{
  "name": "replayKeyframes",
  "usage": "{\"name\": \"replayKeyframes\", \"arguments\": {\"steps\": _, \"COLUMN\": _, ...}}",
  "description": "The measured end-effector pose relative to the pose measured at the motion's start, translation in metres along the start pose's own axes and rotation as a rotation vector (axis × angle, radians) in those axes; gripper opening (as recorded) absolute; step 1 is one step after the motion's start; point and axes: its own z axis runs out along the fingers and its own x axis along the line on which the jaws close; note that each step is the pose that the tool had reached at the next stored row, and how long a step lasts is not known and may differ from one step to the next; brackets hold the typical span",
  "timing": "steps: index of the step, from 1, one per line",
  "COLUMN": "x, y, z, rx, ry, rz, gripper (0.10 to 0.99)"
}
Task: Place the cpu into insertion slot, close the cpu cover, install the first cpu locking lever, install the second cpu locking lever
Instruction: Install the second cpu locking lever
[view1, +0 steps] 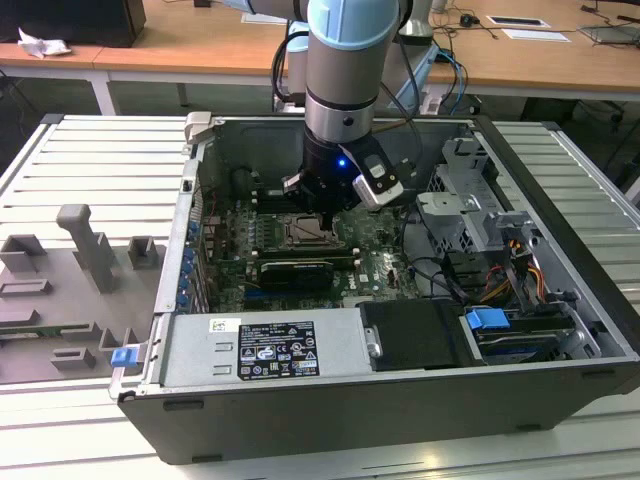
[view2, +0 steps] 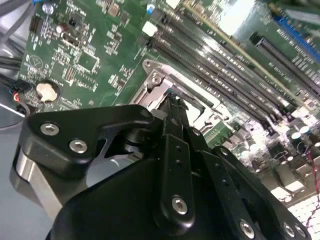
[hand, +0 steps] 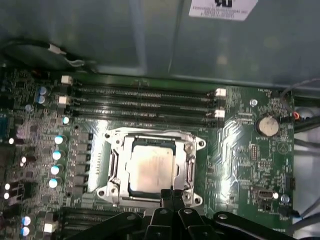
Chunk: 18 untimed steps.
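The arm reaches down into the open computer case (view1: 560, 300), with the gripper (hand: 172, 194) poised right at the edge of the insertion slot (hand: 152, 167) on the green motherboard (hand: 240, 165). Its black fingers (view2: 172, 107) are pressed together, tips meeting at the socket's metal rim and holding nothing. The cpu (hand: 150, 167) lies flat in the socket, its pale metal top showing through the window of the cpu cover (hand: 187, 162), which lies down over it. Memory slots (hand: 145, 102) run just beside the socket.
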Motion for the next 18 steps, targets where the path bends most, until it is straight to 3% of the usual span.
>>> {"name": "replayKeyframes", "arguments": {"steps": 4, "x": 0.0016, "y": -0.0125, "z": -0.0008, "rx": 0.000, "ry": -0.0001, "rz": 0.000, "gripper": 0.106}}
{"name": "replayKeyframes", "arguments": {"steps": 6, "x": 0.0073, "y": -0.0127, "z": -0.0009, "rx": -0.003, "ry": -0.0002, "rz": 0.000, "gripper": 0.106}}
{"name": "replayKeyframes", "arguments": {"steps": 8, "x": 0.0226, "y": -0.0114, "z": -0.0011, "rx": -0.007, "ry": -0.0005, "rz": 0.000, "gripper": 0.106}}
{"name": "replayKeyframes", "arguments": {"steps": 12, "x": 0.0432, "y": -0.0099, "z": -0.0005, "rx": -0.009, "ry": -0.0007, "rz": 0.000, "gripper": 0.106}}
{"name": "replayKeyframes", "arguments": {"steps": 13, "x": 0.0452, "y": -0.0098, "z": 0.0000, "rx": -0.011, "ry": -0.0009, "rz": 0.000, "gripper": 0.106}}
{"name": "replayKeyframes", "arguments": {"steps": 14, "x": 0.0454, "y": -0.0104, "z": 0.0006, "rx": -0.016, "ry": -0.0012, "rz": 0.000, "gripper": 0.106}}
{"name": "replayKeyframes", "arguments": {"steps": 15, "x": 0.0462, "y": -0.0180, "z": 0.0008, "rx": -0.054, "ry": -0.0045, "rz": 0.000, "gripper": 0.106}}
{"name": "replayKeyframes", "arguments": {"steps": 18, "x": 0.0490, "y": -0.0227, "z": 0.0001, "rx": -0.063, "ry": -0.0054, "rz": 0.000, "gripper": 0.106}}
